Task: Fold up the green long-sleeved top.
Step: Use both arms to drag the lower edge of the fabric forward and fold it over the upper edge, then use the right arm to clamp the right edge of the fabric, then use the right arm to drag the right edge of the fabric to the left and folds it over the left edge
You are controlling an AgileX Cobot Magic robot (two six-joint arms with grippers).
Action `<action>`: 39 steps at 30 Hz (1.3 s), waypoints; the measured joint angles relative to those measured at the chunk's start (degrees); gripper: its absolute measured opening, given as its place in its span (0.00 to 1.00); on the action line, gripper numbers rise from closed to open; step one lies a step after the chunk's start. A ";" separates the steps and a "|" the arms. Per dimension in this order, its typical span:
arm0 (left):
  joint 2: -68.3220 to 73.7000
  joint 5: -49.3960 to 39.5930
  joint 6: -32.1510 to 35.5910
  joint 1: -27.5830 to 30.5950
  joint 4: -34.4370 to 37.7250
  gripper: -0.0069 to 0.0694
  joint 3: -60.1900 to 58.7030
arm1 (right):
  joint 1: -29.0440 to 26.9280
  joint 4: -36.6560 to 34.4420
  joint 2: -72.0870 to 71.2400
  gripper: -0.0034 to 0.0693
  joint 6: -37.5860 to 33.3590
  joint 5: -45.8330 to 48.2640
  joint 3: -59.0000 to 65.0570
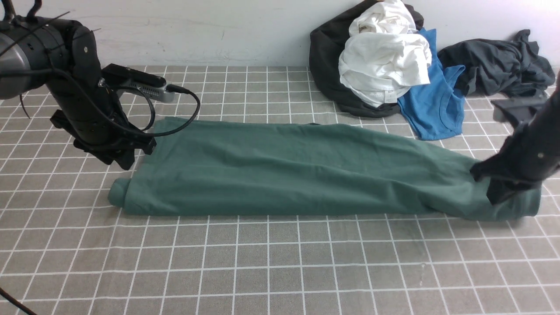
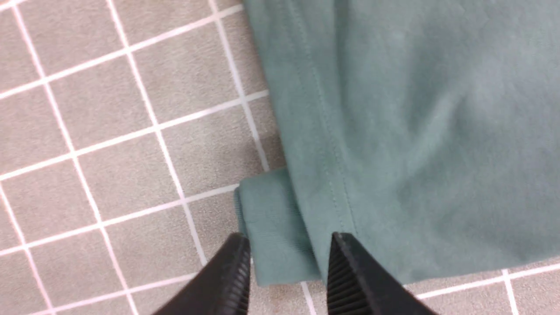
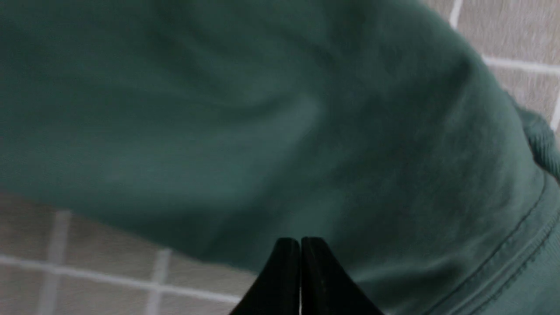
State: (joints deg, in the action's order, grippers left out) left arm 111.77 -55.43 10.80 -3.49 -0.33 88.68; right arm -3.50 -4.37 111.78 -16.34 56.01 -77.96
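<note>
A plain white wall (image 1: 197, 30) spans the scene from eleven o'clock to one o'clock, meeting the far edge of a grey-brown tabletop (image 1: 262, 262) ruled with a grid of thin white lines (image 1: 268, 245).

Far side of tabletop (image 1: 280, 262), against pale wall (image 1: 197, 33): black item (image 1: 326, 57), partly beneath bunched white cloth (image 1: 385, 63) — small label visible. Blue sleeveless top (image 1: 437, 105) lies beside it, creased. Dark grey garment (image 1: 498, 63) — crumpled, just beyond the blue. Tabletop surface: grey, white grid lines.
</note>
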 joint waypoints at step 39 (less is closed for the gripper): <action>-56.19 1.12 -11.92 0.00 -7.45 0.40 -40.30 | -8.74 0.54 4.47 0.09 5.14 13.18 -23.68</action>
State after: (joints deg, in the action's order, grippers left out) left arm 55.58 -54.31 -1.12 -3.49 -7.78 48.38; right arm -12.24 -3.84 116.25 -11.20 69.19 -101.63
